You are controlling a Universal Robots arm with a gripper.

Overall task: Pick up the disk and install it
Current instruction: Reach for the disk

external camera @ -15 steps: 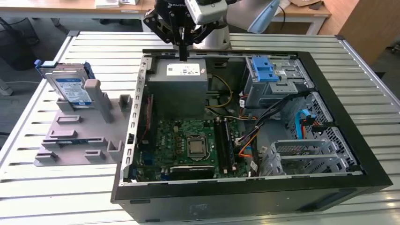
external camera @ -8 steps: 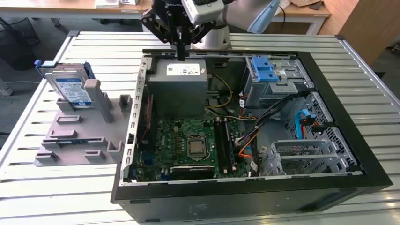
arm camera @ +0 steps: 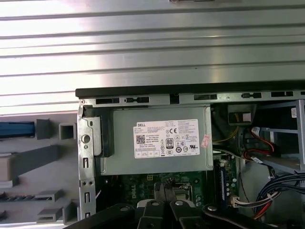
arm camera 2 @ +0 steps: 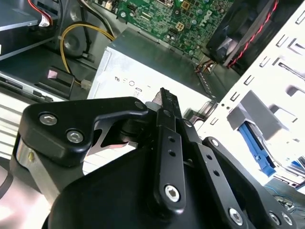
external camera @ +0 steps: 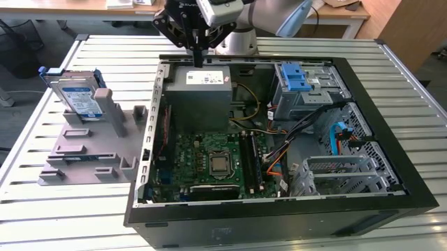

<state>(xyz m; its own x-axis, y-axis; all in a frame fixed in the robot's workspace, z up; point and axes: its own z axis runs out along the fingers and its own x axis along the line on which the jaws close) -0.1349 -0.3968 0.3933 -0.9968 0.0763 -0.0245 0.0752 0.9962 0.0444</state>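
The disk [external camera: 78, 99], a silver drive with a white-and-blue label and blue rails, stands upright in a grey holder [external camera: 91, 157] on the exterior view's left, outside the computer case. My gripper [external camera: 199, 61] hangs over the case's back wall, just above the grey power-supply box [external camera: 202, 86], well to the right of the disk. Its black fingers [arm camera: 164, 191] are pressed together with nothing between them. The second wrist view shows the shut gripper [arm camera 2: 167, 95] over the same box [arm camera 2: 138, 81].
The open black computer case [external camera: 391, 120] lies on a slatted metal table. Inside are the green motherboard [external camera: 209, 157], a drive bay with a blue latch [external camera: 297, 78], a metal drive cage [external camera: 342, 172] and loose cables [external camera: 300, 125].
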